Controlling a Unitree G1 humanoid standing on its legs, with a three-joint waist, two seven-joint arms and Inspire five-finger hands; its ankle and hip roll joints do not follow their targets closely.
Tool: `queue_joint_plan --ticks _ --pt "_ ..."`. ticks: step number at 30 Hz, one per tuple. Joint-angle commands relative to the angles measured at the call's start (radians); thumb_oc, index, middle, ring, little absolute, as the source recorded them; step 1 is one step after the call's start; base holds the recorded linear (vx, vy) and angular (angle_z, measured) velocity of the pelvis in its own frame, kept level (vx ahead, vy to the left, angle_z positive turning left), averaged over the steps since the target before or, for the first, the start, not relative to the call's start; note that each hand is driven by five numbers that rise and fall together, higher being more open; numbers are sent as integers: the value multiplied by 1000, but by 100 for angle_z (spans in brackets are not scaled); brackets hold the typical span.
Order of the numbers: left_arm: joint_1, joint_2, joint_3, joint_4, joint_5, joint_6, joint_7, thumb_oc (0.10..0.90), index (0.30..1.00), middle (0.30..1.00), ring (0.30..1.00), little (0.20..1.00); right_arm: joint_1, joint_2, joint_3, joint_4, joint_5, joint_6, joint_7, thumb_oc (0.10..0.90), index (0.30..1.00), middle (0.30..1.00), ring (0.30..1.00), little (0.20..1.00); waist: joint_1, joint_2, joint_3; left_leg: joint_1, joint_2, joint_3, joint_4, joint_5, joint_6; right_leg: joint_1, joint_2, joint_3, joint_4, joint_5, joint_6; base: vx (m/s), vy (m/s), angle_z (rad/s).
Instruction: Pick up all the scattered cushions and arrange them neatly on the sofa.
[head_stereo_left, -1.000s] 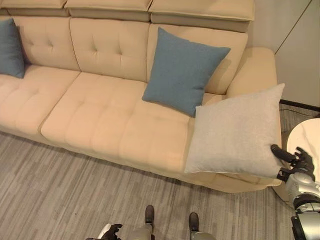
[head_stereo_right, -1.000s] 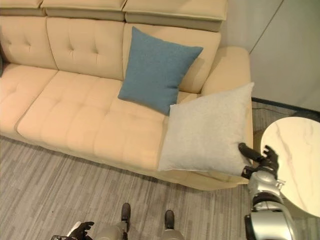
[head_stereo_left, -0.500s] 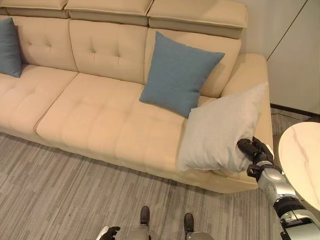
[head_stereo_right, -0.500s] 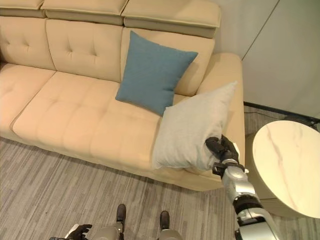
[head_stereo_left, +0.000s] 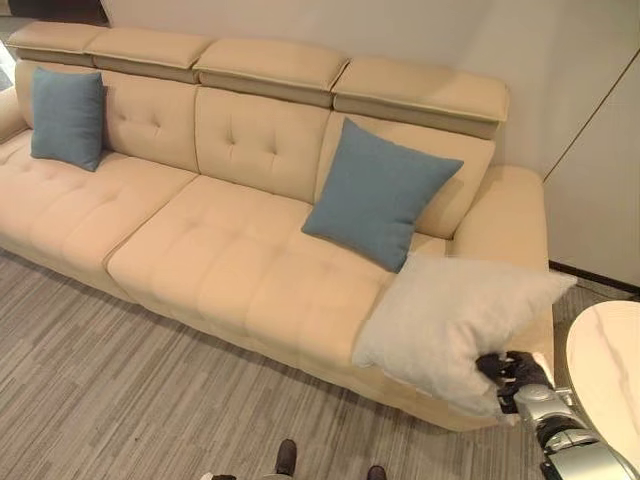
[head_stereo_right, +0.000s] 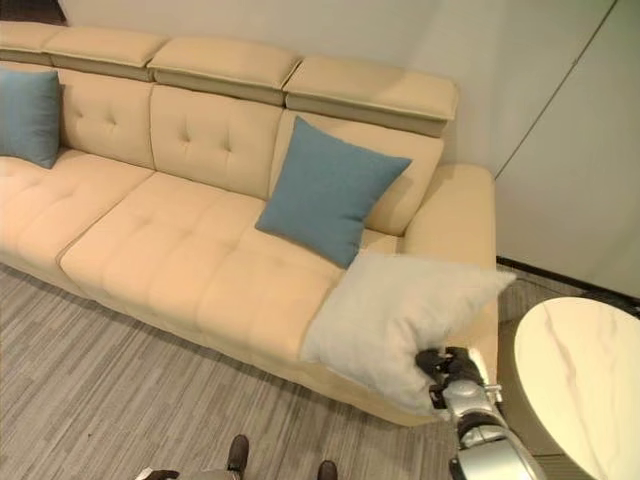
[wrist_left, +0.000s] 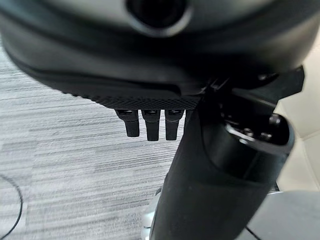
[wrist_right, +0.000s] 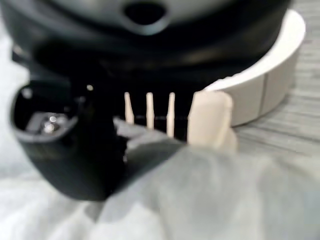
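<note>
A light grey cushion (head_stereo_left: 450, 320) lies tilted over the right front corner of the beige sofa (head_stereo_left: 230, 260), beside its armrest. My right hand (head_stereo_left: 512, 370) is closing on the cushion's lower right corner; in the right wrist view its fingers (wrist_right: 150, 112) and thumb are closing on the grey cloth (wrist_right: 210, 195). One blue cushion (head_stereo_left: 378, 192) leans upright against the right backrest. A second blue cushion (head_stereo_left: 66, 115) stands against the far left backrest. My left hand (wrist_left: 150, 60) hangs low over the floor with its fingers (wrist_left: 153, 124) straight and nothing in it.
A round white marble-top table (head_stereo_right: 580, 370) stands close to the right of the sofa's armrest, just beyond my right arm. Grey striped carpet (head_stereo_left: 120, 380) runs along the sofa's front. A pale wall (head_stereo_right: 540, 120) rises behind and to the right.
My right hand, open beside the grey cushion's corner a second ago, is now closing on it. The cushion has been pushed in and creased at the hand. The camera has also shifted, showing more sofa.
</note>
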Motion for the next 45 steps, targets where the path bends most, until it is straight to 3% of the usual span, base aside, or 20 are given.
queue_joint_plan --ticks 1,8,9,13,15,20,29,33,36,39,45 --pt "-62 14 -19 31 -46 -2 25 800 900 900 900 900 -54 75 37 -7 -63 -14 -7 400 300 300 300 300 70 -18 23 20 9 -1 7 -110 -24 11 -81 4 12 -95 84 16 9 6" --pt "-52 -2 55 -30 -189 -25 52 800 900 900 900 900 33 19 -77 -306 -42 -37 -105 400 300 300 300 300 60 -23 12 30 8 -1 7 -117 -23 19 -85 4 12 -98 86 10 13 6" --pt "-49 -17 75 -74 -248 -37 71 800 900 900 900 900 96 1 -152 -486 -46 -52 -158 400 300 300 300 300 49 -22 10 34 7 -1 7 -121 -22 22 -88 3 12 -100 87 0 0 0" --pt "-48 -17 72 -75 -248 -36 71 800 900 900 900 900 101 2 -155 -492 -48 -48 -158 400 300 300 300 300 51 -22 9 35 7 -1 7 -121 -22 23 -88 3 12 -100 87 1 6 1" --pt "-45 -38 52 -186 -302 -66 78 800 900 900 900 900 175 -20 -286 -680 -59 -88 -264 400 300 300 300 300 42 -16 -4 43 -1 -3 7 -130 -20 35 -96 -7 12 -104 89 12 52 9" --pt "-18 -37 44 -262 -347 -70 64 800 900 900 900 900 186 -38 -332 -771 -30 -105 -282 400 300 300 300 300 44 -17 -19 50 -7 -1 7 -136 -19 38 -102 -6 12 -105 91 3 11 3" --pt "-55 15 78 -353 -420 -76 68 800 900 900 900 900 72 -85 -272 -880 51 -124 -229 400 300 300 300 300 36 -31 -30 53 2 12 7 -135 -27 34 -98 3 12 -100 90 -1 4 0" --pt "-136 -26 79 -260 -518 -44 73 800 900 900 900 900 -82 -111 -177 -956 135 -112 -189 400 300 300 300 300 19 -56 -34 52 13 23 7 -133 -32 26 -91 13 12 -93 89 1 9 -3" --pt "-138 -27 81 -258 -519 -45 73 800 900 900 900 900 -86 -112 -175 -954 135 -112 -189 400 300 300 300 300 18 -54 -32 52 13 24 7 -133 -32 26 -91 13 12 -93 89 1 3 -2" --pt "-196 -93 74 -230 -714 -30 69 800 900 900 900 900 -264 -154 -75 -1008 185 -103 -181 400 300 300 300 300 -1 -88 -31 51 24 36 7 -134 -36 11 -81 33 12 -86 88 -10 -1 -6" --pt "-324 -169 74 -264 -957 -51 115 800 900 900 900 900 -436 -174 30 -1045 242 -93 -207 400 300 300 300 300 -20 -137 -9 23 32 34 7 -126 -44 -24 -69 44 12 -76 86 -60 -26 -10"
